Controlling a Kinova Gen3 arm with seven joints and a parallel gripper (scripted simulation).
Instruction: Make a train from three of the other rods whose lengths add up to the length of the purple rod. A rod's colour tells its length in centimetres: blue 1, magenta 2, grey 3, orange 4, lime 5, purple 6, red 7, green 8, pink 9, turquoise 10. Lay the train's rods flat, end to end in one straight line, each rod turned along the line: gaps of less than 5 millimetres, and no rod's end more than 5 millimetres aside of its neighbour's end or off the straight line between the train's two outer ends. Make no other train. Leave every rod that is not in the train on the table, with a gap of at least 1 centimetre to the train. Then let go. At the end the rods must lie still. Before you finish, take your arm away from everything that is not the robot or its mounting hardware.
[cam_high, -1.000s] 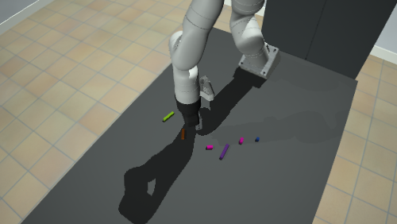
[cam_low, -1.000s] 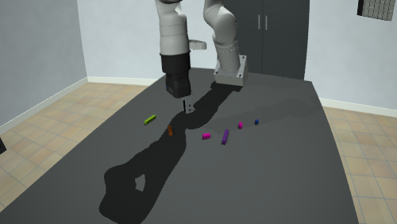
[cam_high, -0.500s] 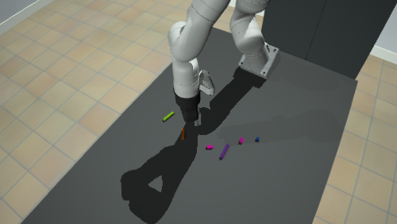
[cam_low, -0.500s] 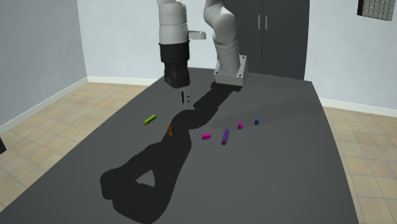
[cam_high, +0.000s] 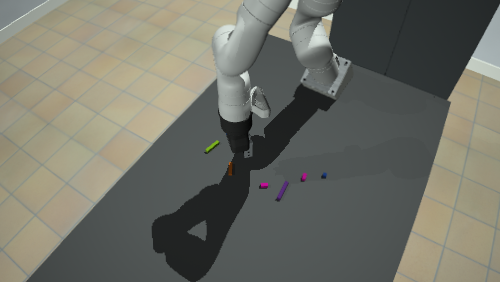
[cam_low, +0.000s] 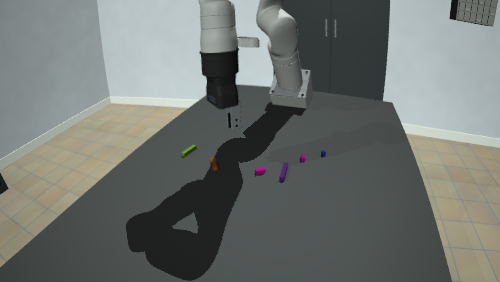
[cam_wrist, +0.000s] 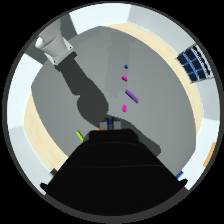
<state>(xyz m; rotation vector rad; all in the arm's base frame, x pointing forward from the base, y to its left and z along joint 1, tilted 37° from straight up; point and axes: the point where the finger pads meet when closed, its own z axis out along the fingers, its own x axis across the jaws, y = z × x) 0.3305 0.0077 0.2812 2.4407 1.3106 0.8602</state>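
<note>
Blue rod (cam_wrist: 110, 121) between nearly closed pincer (cam_wrist: 110, 123) fingers, plain only from wrist, indiscernible from top.

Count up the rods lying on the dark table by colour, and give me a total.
Magenta rods: 2
Lime rod: 1
Orange rod: 1
Purple rod: 1
Blue rod: 1
Total: 6, plus a small piece in the gripper, colour unclear.

purple rod (cam_high: 282, 190), lime rod (cam_high: 212, 146), dark grey table (cam_high: 350, 235)
</note>
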